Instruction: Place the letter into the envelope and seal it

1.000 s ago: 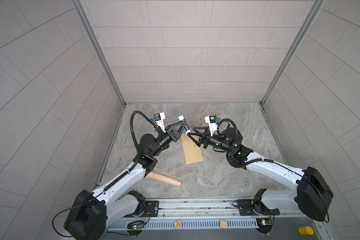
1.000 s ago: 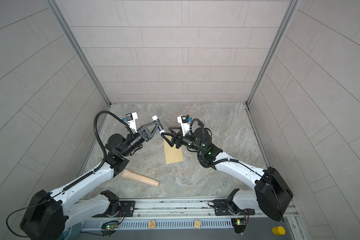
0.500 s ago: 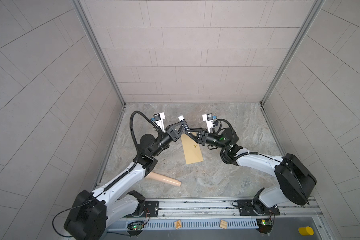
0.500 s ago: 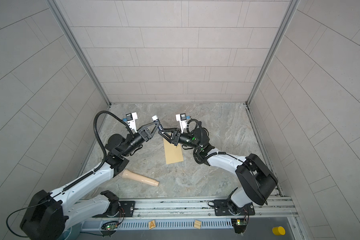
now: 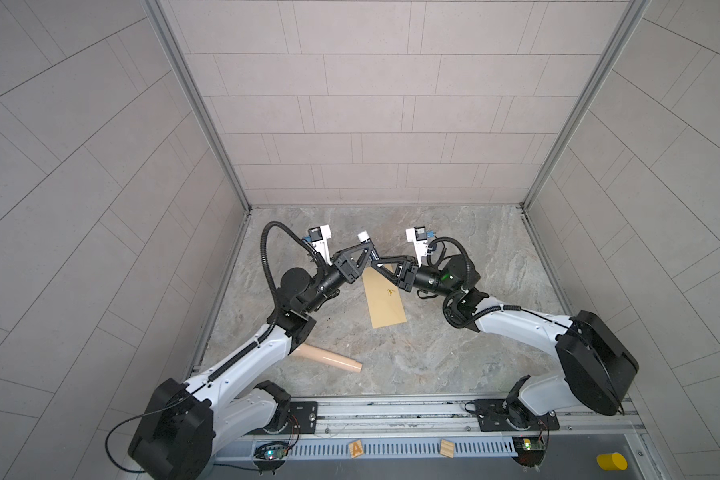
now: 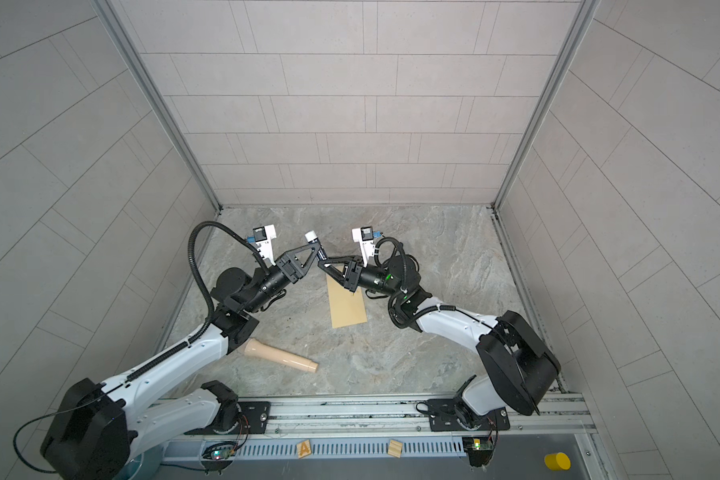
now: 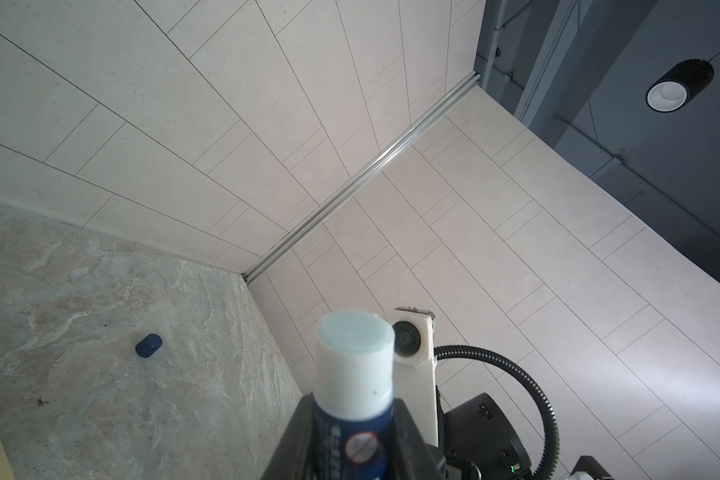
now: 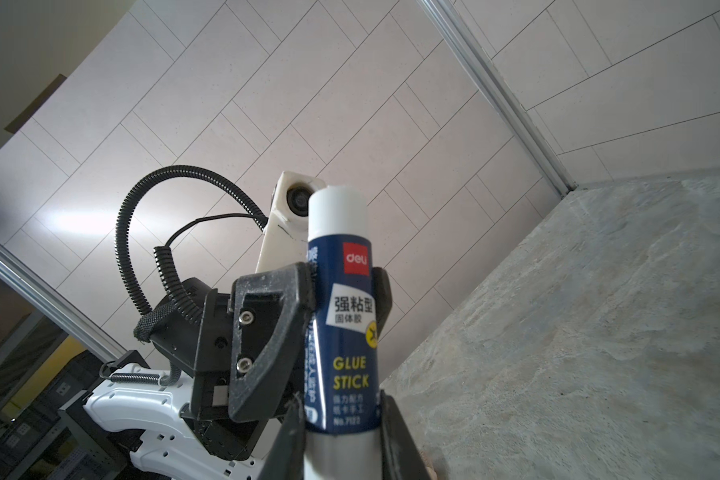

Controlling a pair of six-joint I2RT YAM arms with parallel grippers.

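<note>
While the left gripper (image 5: 369,249) is clamping the glue stick (image 8: 341,324), the right gripper (image 5: 373,264) is pinching its bottom end (both tight on it). The envelope (image 5: 387,303) is lying on the table (image 5: 453,340) under them.

Glue stick (image 8: 341,332), dark blue body, right wrist view — red patch reading "deli"; white panel with "强粘型" over "固体胶"; yellow "GLUE STICK"; beneath it fine white lines, the last apparently "No.7122", the rest too small to read. Same glue stick (image 7: 352,399), left wrist view: red circular prohibition sign, surrounding lettering blurred. Wooden block (image 5: 356,449) at the front rail, in both top views — letter "A". Envelope (image 5: 385,299): small dark mark, unreadable.
</note>
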